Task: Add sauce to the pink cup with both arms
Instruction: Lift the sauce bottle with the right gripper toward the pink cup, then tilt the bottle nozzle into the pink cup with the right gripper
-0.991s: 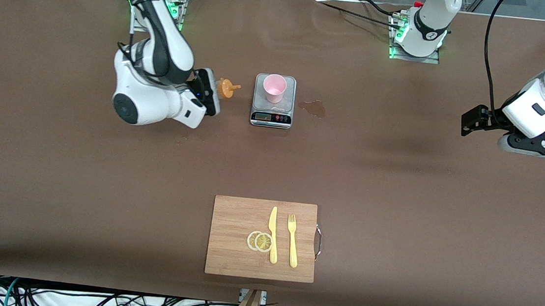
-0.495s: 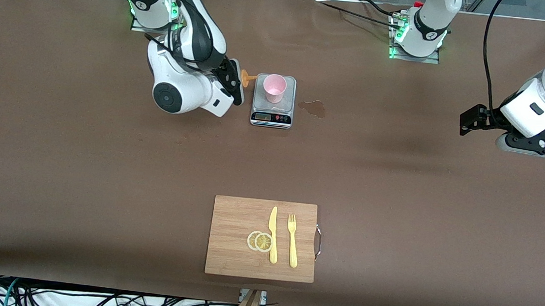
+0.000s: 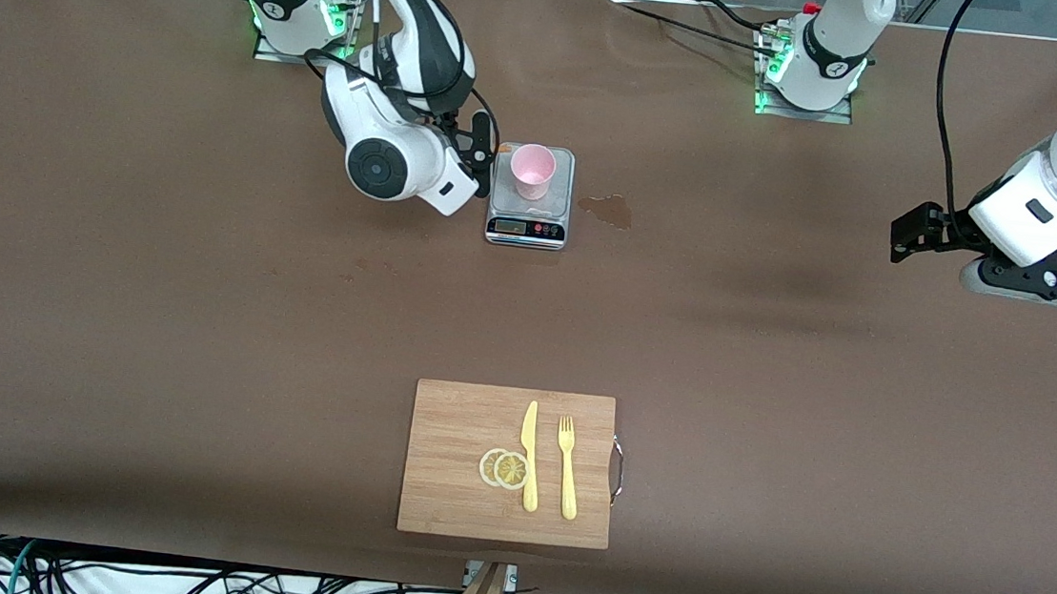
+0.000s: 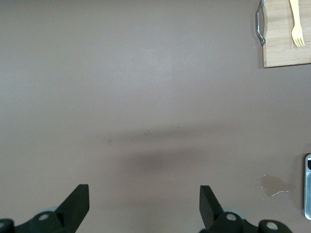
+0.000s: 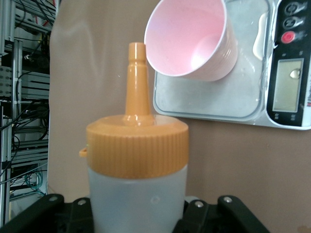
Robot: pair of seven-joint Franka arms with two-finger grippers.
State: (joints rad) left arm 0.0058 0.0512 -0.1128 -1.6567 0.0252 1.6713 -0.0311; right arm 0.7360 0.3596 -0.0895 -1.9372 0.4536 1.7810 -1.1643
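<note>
A robotics lab: two white arm bases lit green point(image 3: 298, 4) are bolted to a brown-covered table point(image 3: 153, 322), aluminium framing and equipment racks point(image 5: 24, 92) stand at its edge, and loose black cables point(image 3: 178, 582) trail on the floor below the table

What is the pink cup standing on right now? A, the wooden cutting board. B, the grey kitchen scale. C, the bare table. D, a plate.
B: the pink cup stands upright on the platform of the grey kitchen scale, as the right wrist view also shows.
</note>
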